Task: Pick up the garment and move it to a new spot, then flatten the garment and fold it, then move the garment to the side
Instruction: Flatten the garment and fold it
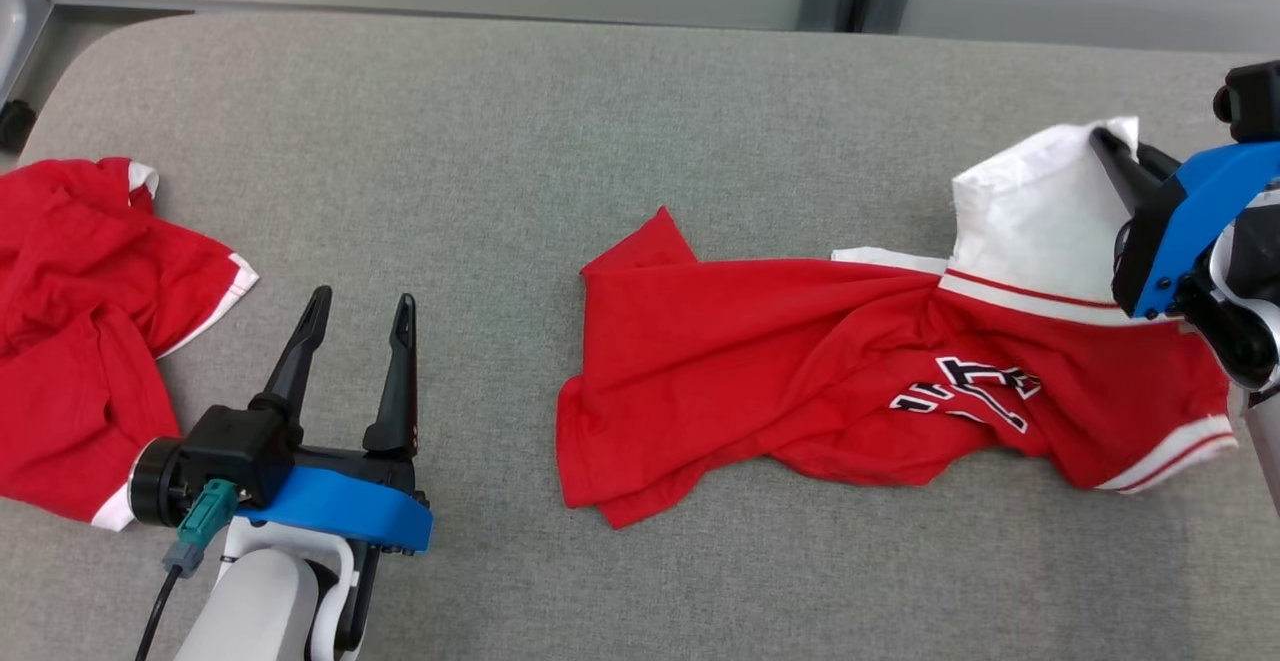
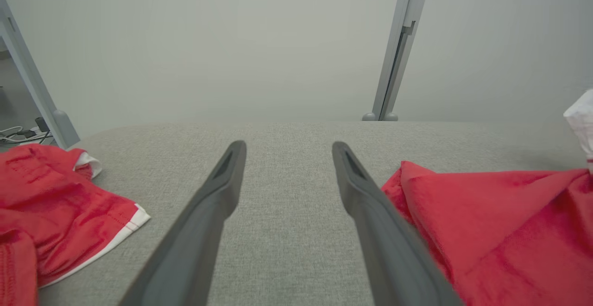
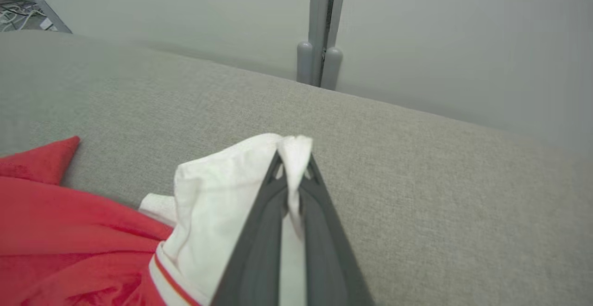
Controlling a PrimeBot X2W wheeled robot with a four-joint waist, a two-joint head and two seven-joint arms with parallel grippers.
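Left pincer (image 1: 362,296) gapes between garment (image 1: 800,371) and second shirt (image 1: 80,341).

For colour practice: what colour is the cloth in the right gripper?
White fabric panel; right wrist view.

1. A grey fabric-covered table (image 1: 560,141) lay ahead;
2. A crumpled red shirt (image 1: 80,331) with white sleeve trim lay at its left end;
3. A grey post (image 2: 397,51) stood behind its far edge, before a pale wall (image 2: 208,42);
4. Cables (image 2: 18,134) lay on the floor beyond.
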